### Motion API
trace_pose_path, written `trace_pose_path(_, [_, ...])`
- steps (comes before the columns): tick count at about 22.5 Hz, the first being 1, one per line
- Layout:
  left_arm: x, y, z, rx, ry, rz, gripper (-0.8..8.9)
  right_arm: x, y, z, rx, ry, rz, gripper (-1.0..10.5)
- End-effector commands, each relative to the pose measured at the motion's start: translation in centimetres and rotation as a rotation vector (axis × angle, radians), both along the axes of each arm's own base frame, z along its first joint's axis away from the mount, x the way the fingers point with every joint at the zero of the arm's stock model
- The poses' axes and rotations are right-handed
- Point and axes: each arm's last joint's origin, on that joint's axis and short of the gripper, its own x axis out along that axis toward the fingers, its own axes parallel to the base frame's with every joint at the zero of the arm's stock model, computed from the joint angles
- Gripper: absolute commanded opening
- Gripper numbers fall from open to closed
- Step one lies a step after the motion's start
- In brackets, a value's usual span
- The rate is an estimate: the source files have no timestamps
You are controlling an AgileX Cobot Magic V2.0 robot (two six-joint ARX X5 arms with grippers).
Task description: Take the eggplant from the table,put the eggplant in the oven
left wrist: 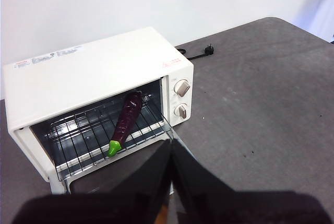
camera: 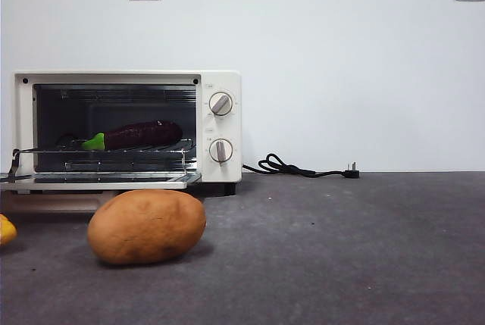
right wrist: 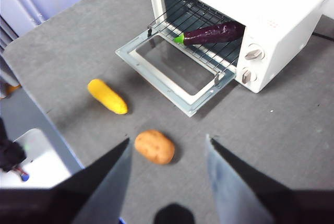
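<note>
The dark-purple eggplant (camera: pixel 140 135) (left wrist: pixel 126 120) (right wrist: pixel 211 34) with its green stem cap lies on the wire rack inside the cream-white oven (camera: pixel 220 86) (left wrist: pixel 94 70) (right wrist: pixel 282 10), whose glass door hangs open. No gripper touches it. My left gripper (left wrist: pixel 171 148) hovers high above the open door, its black jaws pressed together and holding nothing. My right gripper (right wrist: pixel 167 148) hangs high over the dark grey table (camera: pixel 341 249) (right wrist: pixel 78 41), jaws about half open, above the potato. Neither arm shows in the front view.
An orange-brown potato (camera: pixel 146 226) (right wrist: pixel 154 146) lies on the table in front of the oven. A yellow item (right wrist: pixel 107 96) (camera: pixel 6 229) lies to the oven's left. A black power cord (camera: pixel 303 168) (left wrist: pixel 197 54) trails behind the oven's knob side.
</note>
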Motion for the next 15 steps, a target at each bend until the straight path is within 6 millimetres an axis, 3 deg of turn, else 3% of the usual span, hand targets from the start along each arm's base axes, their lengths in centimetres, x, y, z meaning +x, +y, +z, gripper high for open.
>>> trace_pose_path(1, [0.1,0.0,-0.1,0.011,-0.006,-0.004,-0.05,-0.2,-0.1,-0.1,-0.015,0.011,0.028,0.8])
trace_pose_path(5, [0.2,0.0,-0.2,0.013,-0.004,-0.003,-0.05,-0.4,-0.2,-0.5,-0.056,0.028,0.047,-0.2])
trace_pose_path(15, [1.3,0.0,-0.4,0.068,0.012,0.061,-0.06,-0.6,-0.4,-0.7,-0.076,0.050,0.073,-0.1])
